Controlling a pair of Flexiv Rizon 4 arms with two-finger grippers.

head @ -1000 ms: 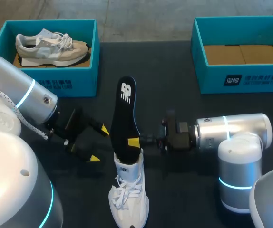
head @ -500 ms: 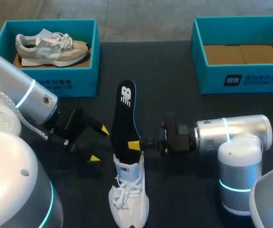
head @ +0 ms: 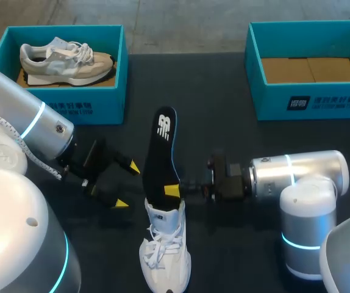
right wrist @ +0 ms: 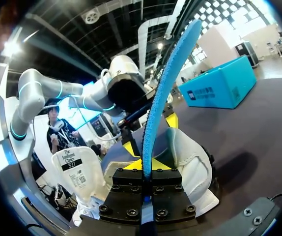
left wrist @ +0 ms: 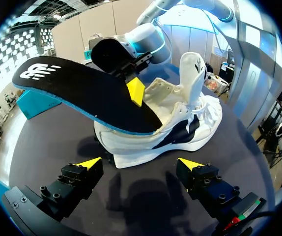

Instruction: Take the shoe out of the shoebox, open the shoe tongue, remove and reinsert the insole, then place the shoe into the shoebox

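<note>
Head view has the white shoe unheld just beside the right claw, the insole half inside it and clamped in that claw, the left claw spread empty alongside, so pushing could skid the shoe or buckle the insole.

Black insole edged blue, white shoe, black table, teal shoebox.

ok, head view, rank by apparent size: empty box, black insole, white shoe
1. empty box, clearly largest.
2-3. white shoe and black insole: similar length, not ranked; the insole's end sits inside the shoe.
</note>
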